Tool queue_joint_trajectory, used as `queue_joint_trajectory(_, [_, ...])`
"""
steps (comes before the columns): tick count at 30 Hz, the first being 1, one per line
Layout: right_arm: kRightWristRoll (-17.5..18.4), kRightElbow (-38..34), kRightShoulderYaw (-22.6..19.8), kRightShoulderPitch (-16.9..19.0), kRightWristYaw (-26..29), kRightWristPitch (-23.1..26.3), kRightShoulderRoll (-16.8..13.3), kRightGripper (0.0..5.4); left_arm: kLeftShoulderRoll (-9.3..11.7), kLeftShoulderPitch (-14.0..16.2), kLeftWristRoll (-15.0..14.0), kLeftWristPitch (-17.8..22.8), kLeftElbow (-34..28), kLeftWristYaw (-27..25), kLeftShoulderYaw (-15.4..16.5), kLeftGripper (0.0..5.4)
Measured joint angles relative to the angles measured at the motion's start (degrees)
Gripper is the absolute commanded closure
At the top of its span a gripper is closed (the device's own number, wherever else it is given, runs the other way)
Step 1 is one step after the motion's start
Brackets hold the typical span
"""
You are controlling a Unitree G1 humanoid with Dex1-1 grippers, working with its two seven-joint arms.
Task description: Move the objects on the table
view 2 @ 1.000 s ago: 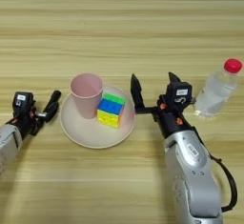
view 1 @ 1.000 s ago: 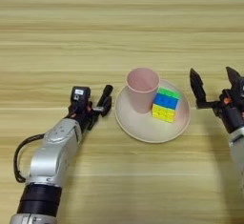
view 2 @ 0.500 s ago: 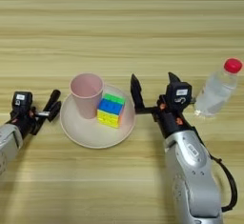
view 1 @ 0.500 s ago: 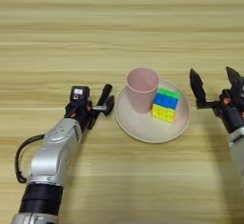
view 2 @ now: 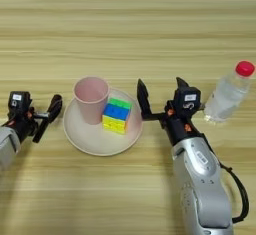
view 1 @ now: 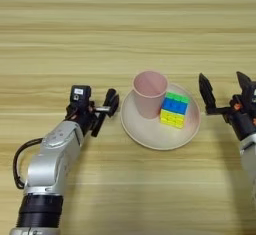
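My right gripper (view 2: 161, 97) stood wide open just beside the plate (view 2: 90, 144) holding cup (view 2: 91, 99) and cube (view 2: 116, 115), so reaching in carelessly could, I judged, shove the plate or tip the cup

Counter (view 1: 125, 24): wide light-wood surface, plank grain running horizontally.
Plate (view 1: 155, 134): round, beige, lying flat near the middle of the counter.
Bottle (view 2: 227, 95): small, clear, red cap, resting on the counter to the right, well apart from the plate; lying or tilted, cannot tell.
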Motion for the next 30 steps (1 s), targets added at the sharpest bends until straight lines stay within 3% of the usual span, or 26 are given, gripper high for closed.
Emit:
queue_joint_trajectory(9, [-0.3, 0.8, 0.0, 0.0, 0.0, -1.3, 0.0, 0.0, 0.0, -0.6, -0.3, -2.9, -1.2, -0.4, 1.4, 0.02])
queue_joint_trajectory(16, [-3.6, 1.1, 0.0, 0.0, -0.8, -3.6, -0.1, 0.0, 0.0, -0.9, -0.2, -8.6, -2.1, -1.7, 1.2, 0.02])
queue_joint_trajectory(20, [-6.8, 1.3, -0.3, -0.3, -3.3, -6.5, 0.2, 0.0, 0.1, -1.0, 2.1, -13.8, -2.1, -1.4, 0.5, 0.02])
queue_joint_trajectory(25, [-10.1, 1.9, -4.5, -1.5, -9.0, -10.3, 0.6, 0.0, 0.0, -1.0, 2.3, -15.8, -2.1, -1.2, 0.1, 0.02])
queue_joint_trajectory(30, [-10.2, 2.1, -8.4, -2.0, -12.3, -13.3, 0.9, 0.0, 0.0, -1.0, 2.3, -16.3, -1.9, -0.9, 0.2, 0.02])
